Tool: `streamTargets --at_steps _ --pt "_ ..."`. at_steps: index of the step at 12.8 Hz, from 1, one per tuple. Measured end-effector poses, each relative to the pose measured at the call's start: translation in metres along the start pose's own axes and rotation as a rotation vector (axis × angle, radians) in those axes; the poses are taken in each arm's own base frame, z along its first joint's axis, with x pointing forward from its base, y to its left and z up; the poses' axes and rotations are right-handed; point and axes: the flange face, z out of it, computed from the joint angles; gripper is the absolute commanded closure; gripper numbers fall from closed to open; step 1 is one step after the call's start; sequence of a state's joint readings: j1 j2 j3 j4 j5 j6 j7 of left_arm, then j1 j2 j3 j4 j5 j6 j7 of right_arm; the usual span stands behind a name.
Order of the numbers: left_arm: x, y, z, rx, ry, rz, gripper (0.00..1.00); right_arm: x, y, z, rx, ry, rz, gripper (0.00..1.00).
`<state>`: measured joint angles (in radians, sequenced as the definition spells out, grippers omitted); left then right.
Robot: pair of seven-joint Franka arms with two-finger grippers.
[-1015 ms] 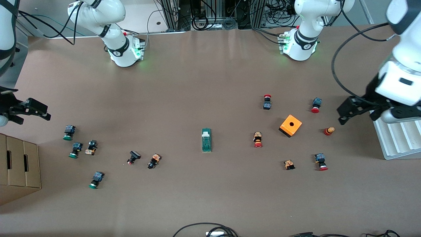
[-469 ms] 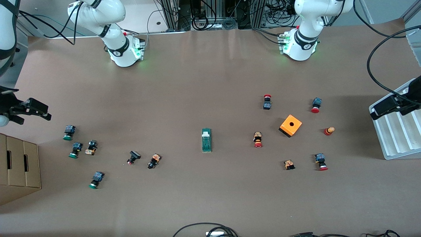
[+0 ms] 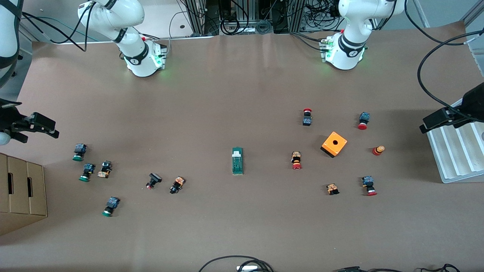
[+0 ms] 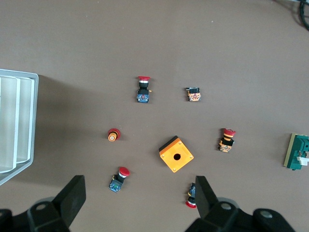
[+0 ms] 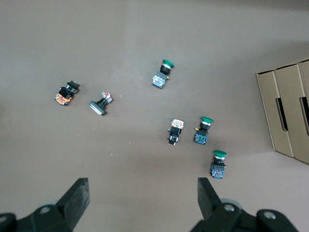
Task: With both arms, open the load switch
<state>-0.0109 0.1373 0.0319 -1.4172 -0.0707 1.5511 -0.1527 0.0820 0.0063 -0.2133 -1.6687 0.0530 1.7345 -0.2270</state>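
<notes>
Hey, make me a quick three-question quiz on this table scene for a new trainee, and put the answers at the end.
1. True or false: the load switch is held by an end effector.
2. Which lies nearer the front camera: A) the orange box or B) the load switch?
3. Fill in: both end effectors have their fingers ____.

Key
1. False. It lies alone mid-table; the left end effector is high over the table beside the white tray, the right end effector at the right arm's end of the table.
2. B
3. open
</notes>
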Motion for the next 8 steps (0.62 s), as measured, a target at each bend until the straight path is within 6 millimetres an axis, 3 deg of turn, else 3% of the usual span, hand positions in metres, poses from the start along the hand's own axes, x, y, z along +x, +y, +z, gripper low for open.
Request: streamTargets --at_steps 3,8 --pt "0.0013 -0.0004 0.0118 0.007 -0.043 -0.001 0.0 0.0 0.0 0.0 0.0 0.0 0.0 0.0" --pt "0.0 -0.0012 0.0109 0.02 -0.045 0.005 0.0 0.0 0.0 0.0 0.0 0.0 0.0 0.0"
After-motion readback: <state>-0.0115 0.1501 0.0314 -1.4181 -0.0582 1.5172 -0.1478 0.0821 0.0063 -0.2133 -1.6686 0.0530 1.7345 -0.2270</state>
